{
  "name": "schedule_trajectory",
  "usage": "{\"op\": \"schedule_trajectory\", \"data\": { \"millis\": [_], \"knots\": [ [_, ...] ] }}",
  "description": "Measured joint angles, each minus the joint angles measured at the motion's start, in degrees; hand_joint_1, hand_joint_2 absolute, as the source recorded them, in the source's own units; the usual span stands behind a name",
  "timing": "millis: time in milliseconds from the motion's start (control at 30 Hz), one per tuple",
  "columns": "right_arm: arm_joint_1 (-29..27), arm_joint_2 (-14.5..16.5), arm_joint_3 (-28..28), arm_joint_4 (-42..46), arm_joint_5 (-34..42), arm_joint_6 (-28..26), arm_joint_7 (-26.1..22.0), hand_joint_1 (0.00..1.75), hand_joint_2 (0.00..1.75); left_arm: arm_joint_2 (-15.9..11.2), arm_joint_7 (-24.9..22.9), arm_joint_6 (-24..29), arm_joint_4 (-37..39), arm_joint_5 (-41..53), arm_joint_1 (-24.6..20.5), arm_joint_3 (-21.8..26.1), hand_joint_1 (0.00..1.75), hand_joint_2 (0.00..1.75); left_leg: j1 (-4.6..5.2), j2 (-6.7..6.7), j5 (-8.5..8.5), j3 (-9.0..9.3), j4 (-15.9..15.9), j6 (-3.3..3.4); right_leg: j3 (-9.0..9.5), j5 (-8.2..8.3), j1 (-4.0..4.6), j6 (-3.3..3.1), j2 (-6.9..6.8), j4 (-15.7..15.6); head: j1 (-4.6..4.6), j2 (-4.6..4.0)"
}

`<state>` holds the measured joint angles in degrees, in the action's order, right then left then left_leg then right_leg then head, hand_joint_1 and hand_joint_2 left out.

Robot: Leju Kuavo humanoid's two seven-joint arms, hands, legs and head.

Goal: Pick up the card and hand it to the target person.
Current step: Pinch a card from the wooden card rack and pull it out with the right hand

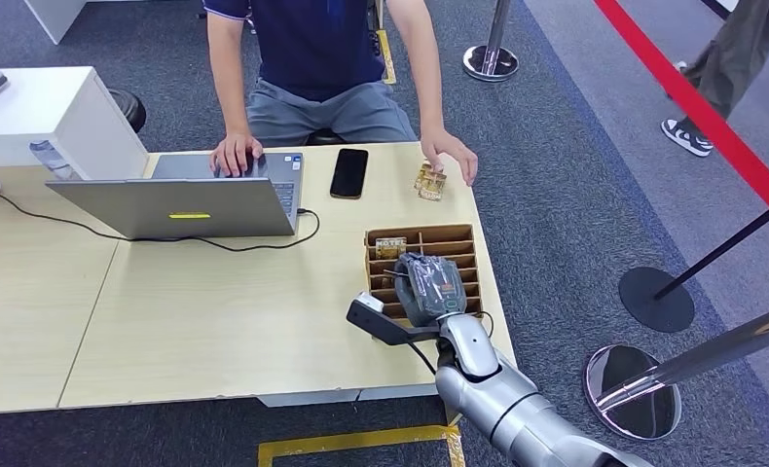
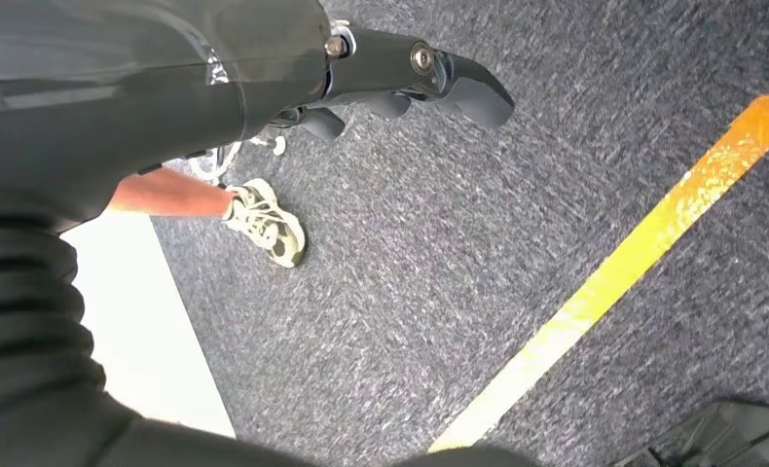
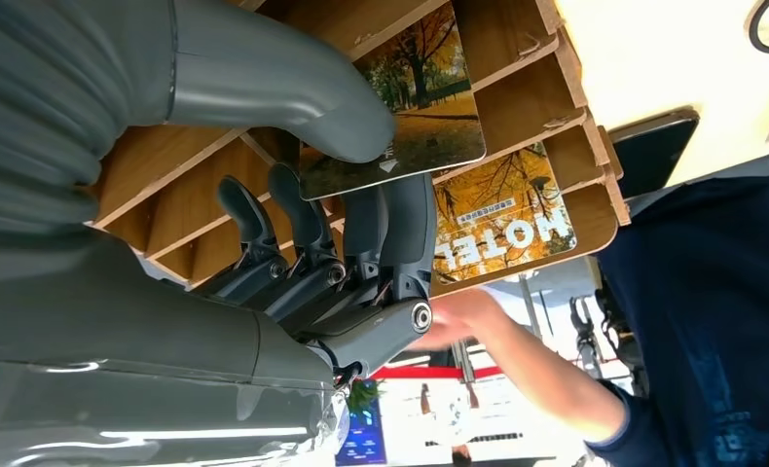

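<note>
Right hand (image 3: 361, 243) pinching glossy autumn-photo card (image 3: 400, 102) between thick grey thumb and dark fingers, over slotted brown wooden card rack (image 1: 458, 238) at right near part of pale wood bench (image 1: 166, 321). Card looks partly clear of its slot, lower edge hidden behind thumb, so cannot tell if fully out. Second card marked HOTEL (image 3: 502, 219) sits in slot further toward far end of rack.

Left hand (image 2: 400, 83) hanging over grey carpet, fingers stretched out, nothing in them.

Risks, as judged:
- Pinch sits near one card edge; smooth surface could slip or rotate on lift.
- Card edge catching slot divider could drag light rack along bench.
- Rack close to right bench edge; sideways pull could push it off.

Room: seated person in dark blue shirt (image 1: 312, 39) at far side, one hand (image 1: 449, 151) beside small stack of cards (image 1: 429, 180) near far right corner, just beyond rack. Black phone (image 1: 349, 172) and silver laptop (image 1: 196, 199) left of that path, cable trailing between. Straight lift then far-right reach looks open.
</note>
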<state>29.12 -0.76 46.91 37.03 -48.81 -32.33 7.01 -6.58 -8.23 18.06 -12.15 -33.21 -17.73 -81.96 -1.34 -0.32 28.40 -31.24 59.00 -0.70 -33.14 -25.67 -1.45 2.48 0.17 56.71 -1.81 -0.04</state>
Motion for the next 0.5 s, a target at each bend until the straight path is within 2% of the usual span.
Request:
{"op": "schedule_trajectory", "data": {
  "millis": [333,500],
  "knots": [
    [0.77,-0.30,-0.92,1.42,5.26,-1.49,-1.01,1.40,1.75,0.05,-0.19,0.03,0.00,-0.26,0.13,0.00,0.00,1.75,0.00,0.00,0.00,-0.01,0.00,0.00,0.00,0.01,0.00,0.00,0.00,0.00,0.00,0.00],
    [0.87,-0.84,-3.37,5.26,14.57,0.14,-4.22,1.40,1.75,0.04,-0.18,0.29,0.00,-1.03,0.61,0.00,0.00,1.75,0.00,0.00,0.00,-0.02,0.00,0.00,-0.01,0.00,0.00,0.00,0.00,0.00,0.00,0.00]
  ]
}}
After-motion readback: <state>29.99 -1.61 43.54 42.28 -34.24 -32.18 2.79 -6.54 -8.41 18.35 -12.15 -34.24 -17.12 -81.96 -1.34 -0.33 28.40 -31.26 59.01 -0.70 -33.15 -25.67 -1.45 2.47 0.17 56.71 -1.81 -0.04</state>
